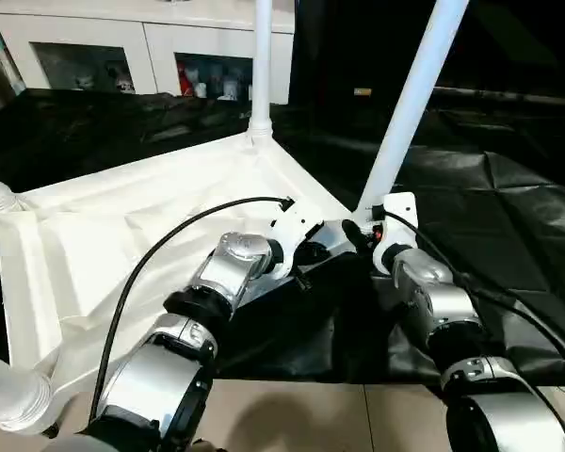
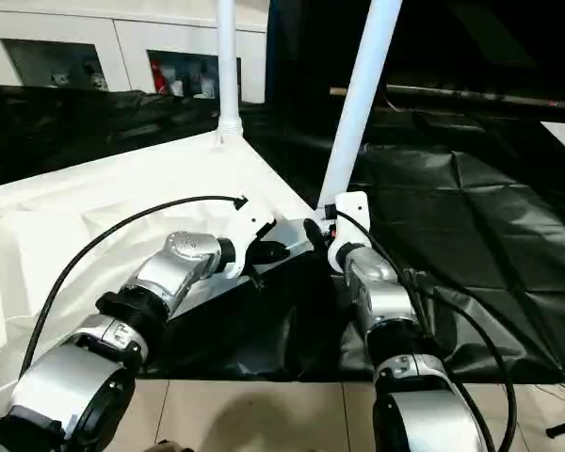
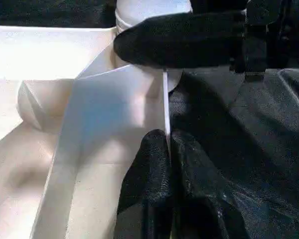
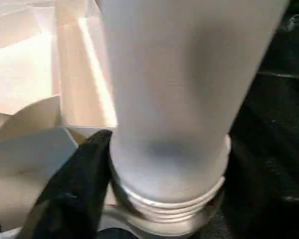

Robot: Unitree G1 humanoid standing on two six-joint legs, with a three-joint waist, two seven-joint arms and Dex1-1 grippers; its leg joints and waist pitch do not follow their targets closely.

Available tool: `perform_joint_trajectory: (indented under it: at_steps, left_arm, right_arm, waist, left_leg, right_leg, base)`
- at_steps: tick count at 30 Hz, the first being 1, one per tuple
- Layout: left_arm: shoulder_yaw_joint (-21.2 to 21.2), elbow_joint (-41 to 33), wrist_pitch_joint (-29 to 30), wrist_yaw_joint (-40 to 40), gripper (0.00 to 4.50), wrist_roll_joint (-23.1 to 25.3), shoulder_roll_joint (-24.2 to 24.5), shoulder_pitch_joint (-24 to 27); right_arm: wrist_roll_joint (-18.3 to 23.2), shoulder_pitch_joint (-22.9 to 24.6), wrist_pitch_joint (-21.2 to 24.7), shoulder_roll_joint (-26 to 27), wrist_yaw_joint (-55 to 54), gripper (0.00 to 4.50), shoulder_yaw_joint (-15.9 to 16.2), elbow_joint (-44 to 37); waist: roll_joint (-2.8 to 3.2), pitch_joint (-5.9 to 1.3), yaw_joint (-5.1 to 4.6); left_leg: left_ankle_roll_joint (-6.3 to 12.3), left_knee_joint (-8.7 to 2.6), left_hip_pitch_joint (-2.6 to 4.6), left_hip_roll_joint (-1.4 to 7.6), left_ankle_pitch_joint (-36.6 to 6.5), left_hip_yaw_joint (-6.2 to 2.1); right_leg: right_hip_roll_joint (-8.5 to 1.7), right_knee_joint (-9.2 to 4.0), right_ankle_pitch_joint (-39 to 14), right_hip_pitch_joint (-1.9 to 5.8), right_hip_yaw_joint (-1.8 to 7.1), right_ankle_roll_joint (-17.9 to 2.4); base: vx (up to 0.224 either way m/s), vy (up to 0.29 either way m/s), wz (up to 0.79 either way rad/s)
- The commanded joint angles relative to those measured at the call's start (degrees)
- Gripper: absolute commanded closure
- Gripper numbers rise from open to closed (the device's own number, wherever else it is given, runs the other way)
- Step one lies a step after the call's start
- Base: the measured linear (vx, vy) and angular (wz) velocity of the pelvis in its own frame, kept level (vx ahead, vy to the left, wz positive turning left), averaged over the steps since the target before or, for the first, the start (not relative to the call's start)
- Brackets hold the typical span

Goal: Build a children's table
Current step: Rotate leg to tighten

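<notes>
Now the tabletop point(image 1: 151, 217) lies upside down across the left and centre of the head view on black sheeting point(image 1: 508, 217), with one leg point(image 1: 261, 56) upright in the far corner socket at top centre and more leg stubs at the left edge. The step in hand looks like screwing the near-right leg point(image 1: 410, 104) into its socket; the right wrist view shows its threaded base not fully seated, several thread rings exposed above the socket mouth. The right gripper point(image 1: 360, 235) sits at that base, one black finger point(image 4: 72, 184) against the leg's side; whether it truly clamps the leg cannot be told. The left gripper point(image 3: 167, 144) pinches the thin raised rim point(image 3: 165, 104) close beside the socket, fingers narrow on the edge. To do this well, the left should probably keep the rim pinned so the top cannot spin, while the right turns the leg square to the socket. The leg leans to the upper right, so cross-threading is a risk; straighten before tightening.
</notes>
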Motion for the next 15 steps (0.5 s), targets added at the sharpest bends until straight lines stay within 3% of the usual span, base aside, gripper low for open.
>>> perform_joint_trajectory:
  at_steps: [1, 2, 4, 6, 11, 15]
  left_arm:
    - [-0.10, 0.69, -3.02, 0.19, 4.50, -1.05, -1.83, -0.45]
    - [-0.09, 0.68, -3.79, -0.98, 4.50, -1.21, -1.15, -0.28]
    - [0.28, 0.53, -4.55, -2.38, 4.50, -1.68, -0.20, -0.10]
    - [1.01, -0.65, -5.59, -6.82, 4.50, -2.93, 2.23, 0.48]
    - [0.70, -2.23, -6.74, -13.30, 4.50, -4.02, 4.95, 1.35]
    - [-0.37, -3.88, -6.67, -20.88, 4.50, -4.66, 7.87, 2.21]
  right_arm:
    - [1.18, -0.25, 0.44, 2.60, 3.97, 0.99, 1.82, 1.24]
    - [1.19, -0.62, 0.06, 1.58, 5.24, 0.69, 1.89, 0.97]
    - [0.46, -0.74, 0.22, -0.31, 7.43, 0.58, 2.78, -0.09]
    - [-1.12, 0.75, 2.22, -5.26, 15.36, 0.26, 5.91, -4.79]
    - [-1.09, 2.75, 3.33, -10.45, 23.61, 0.26, 8.16, -9.81]
    - [-2.28, 4.42, 1.76, -15.81, 31.55, 0.26, 10.66, -12.85]
  waist:
    - [-0.93, -3.27, -0.05]
    - [-0.98, -3.25, -0.06]
    - [-1.14, -3.31, -0.05]
    - [-1.24, -3.39, 0.18]
    - [-1.31, -3.47, 0.33]
    - [-1.21, -3.56, 0.47]
  left_leg:
    - [1.69, -4.45, 1.11, 2.56, -15.24, -1.65]
    - [1.73, -4.44, 1.13, 2.58, -15.21, -1.65]
    - [2.24, -4.37, 0.99, 2.57, -14.26, -1.58]
    - [2.82, -4.25, 0.87, 2.49, -12.88, -1.56]
    - [4.30, -4.00, 0.66, 2.57, -10.87, -1.49]
    - [5.07, -3.81, 0.65, 2.80, -8.19, -1.46]
  right_leg:
    - [-3.73, -5.35, -18.70, 1.90, 2.47, -10.03]
    - [-3.74, -5.37, -18.77, 1.88, 2.48, -10.04]
    - [-3.72, -5.22, -17.47, 1.98, 2.52, -10.32]
    - [-3.59, -5.02, -15.91, 2.37, 2.39, -10.58]
    - [-3.75, -4.67, -13.86, 2.39, 2.47, -10.98]
    - [-3.58, -3.87, -8.31, 2.55, 2.41, -13.43]
  base:
    - [0.000, 0.000, 0.00]
    - [0.000, 0.000, 0.00]
    - [0.000, 0.000, 0.00]
    - [0.000, 0.000, 0.00]
    - [0.000, 0.000, 0.00]
    - [0.000, 0.000, 0.00]
